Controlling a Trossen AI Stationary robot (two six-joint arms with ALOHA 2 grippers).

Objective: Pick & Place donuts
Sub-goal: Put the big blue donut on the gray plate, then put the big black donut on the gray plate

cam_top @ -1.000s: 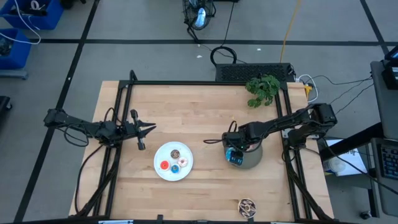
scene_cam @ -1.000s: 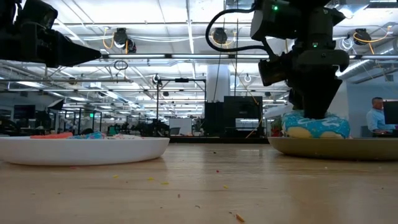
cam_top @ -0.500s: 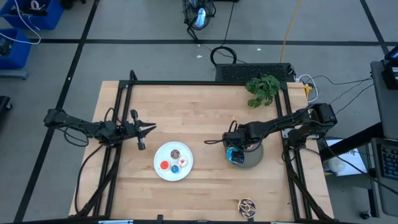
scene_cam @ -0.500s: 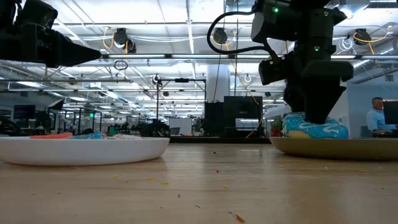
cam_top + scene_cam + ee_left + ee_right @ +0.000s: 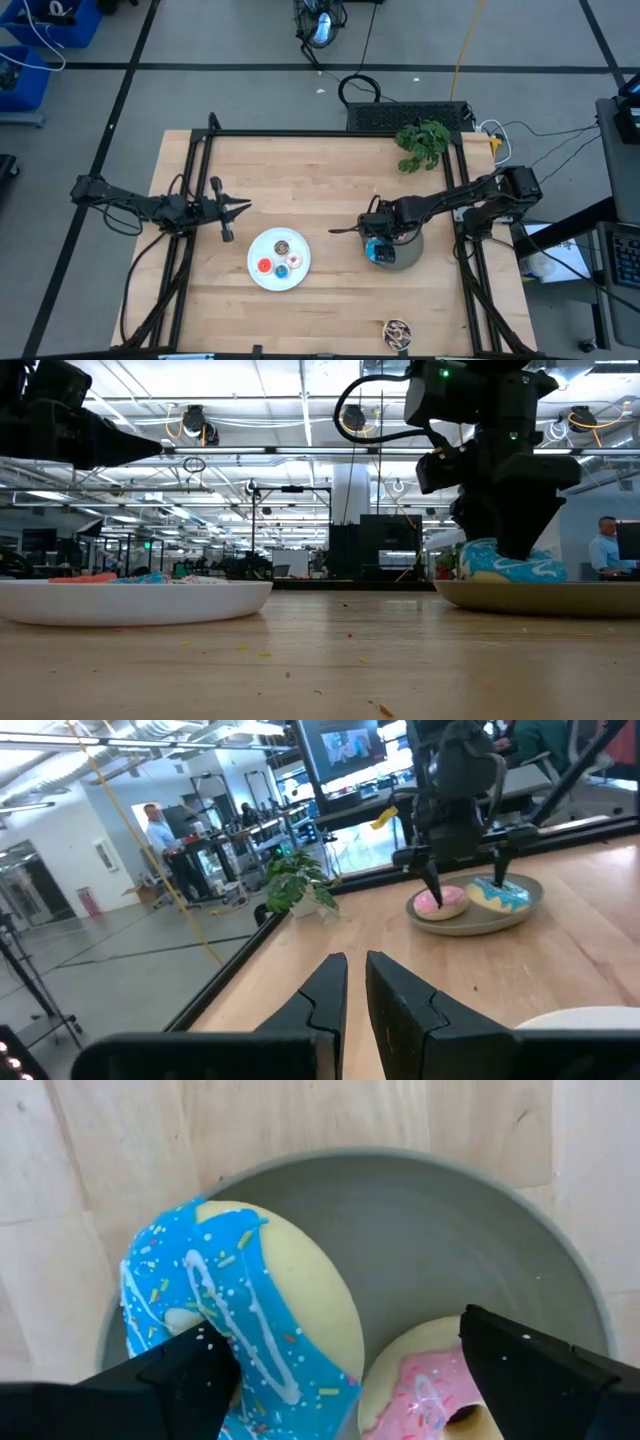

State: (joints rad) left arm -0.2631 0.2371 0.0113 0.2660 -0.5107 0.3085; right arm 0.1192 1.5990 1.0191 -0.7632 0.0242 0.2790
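Observation:
My right gripper (image 5: 340,1345) is open and points down into the grey plate (image 5: 420,1210), at the table's right middle. The blue sprinkled donut (image 5: 250,1310) stands tipped on that plate with its pale underside showing. The pink donut (image 5: 425,1385) lies flat beside it. Four tiny donuts, including a brown one (image 5: 283,246) and a red one (image 5: 264,266), lie on the white plate (image 5: 262,248). The speckled brown donut (image 5: 398,333) lies by the table's near edge. My left gripper (image 5: 356,988) waits slightly open above the table's left side. My right gripper comes from above, pointing down. One finger (image 5: 190,1375) lies against the iced face (image 5: 170,1305) of the blue sprinkled donut, and the other finger (image 5: 530,1370) stands over the pink donut. The blue donut is tilted, with its lower edge on the grey plate.
A green plant sprig (image 5: 422,142) lies at the far right of the table. A dark metal frame (image 5: 330,133) runs along the table's edges. Bare wood lies between the two plates and across the far half of the table.
My right gripper has moved a little sideways over the grey plate. The blue sprinkled donut, which lay flat under it, has tipped up on one side.

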